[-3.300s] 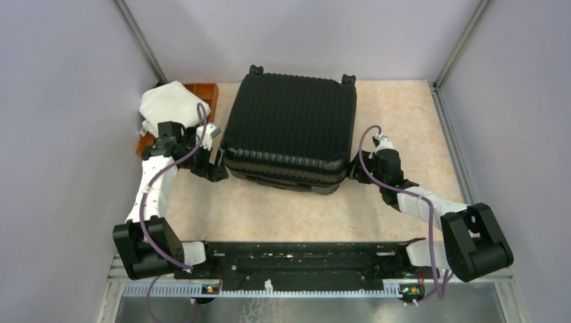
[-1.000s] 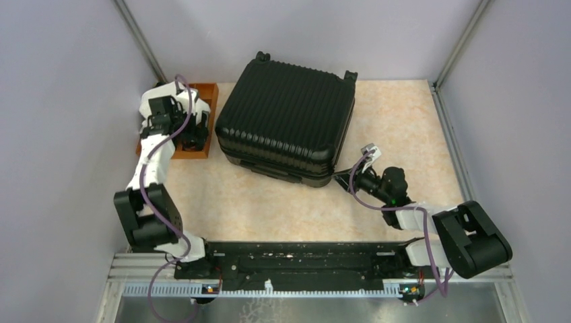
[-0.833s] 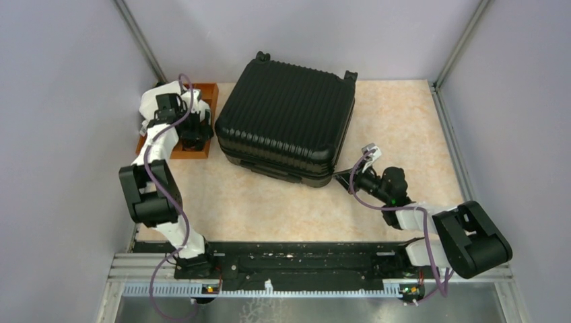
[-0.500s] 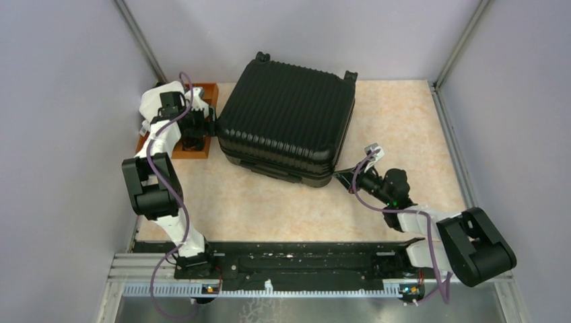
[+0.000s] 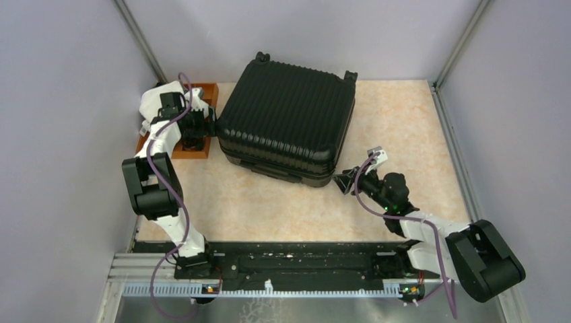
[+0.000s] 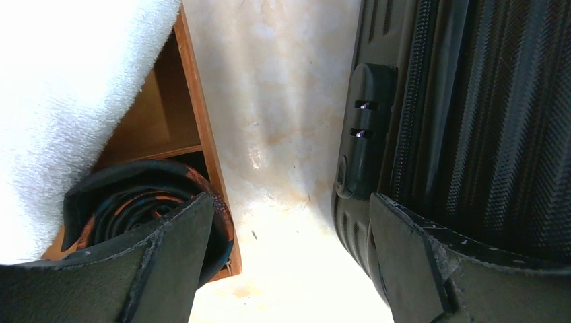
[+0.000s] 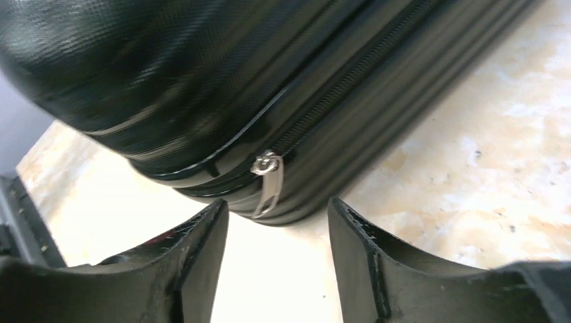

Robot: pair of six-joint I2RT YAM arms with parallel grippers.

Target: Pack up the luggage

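Observation:
The luggage is a black ribbed suitcase lying closed and slightly askew on the beige table. My left gripper is open in the gap between the wooden tray and the suitcase's left side. In the left wrist view, that gripper has bare table between its fingers and the luggage beside its right finger. My right gripper is at the suitcase's near right corner. In the right wrist view it is open, with the silver zipper pull hanging just beyond its tips, apart from both fingers.
A brown wooden tray stands left of the suitcase, holding a white towel and a rolled dark patterned strap. Grey walls with metal posts close in the table. The arms' black base rail runs along the near edge.
The right gripper has opened and drawn back a little from the suitcase corner, its arm shifting toward the near right. The left gripper moved from over the tray toward the suitcase's left side, then stayed.

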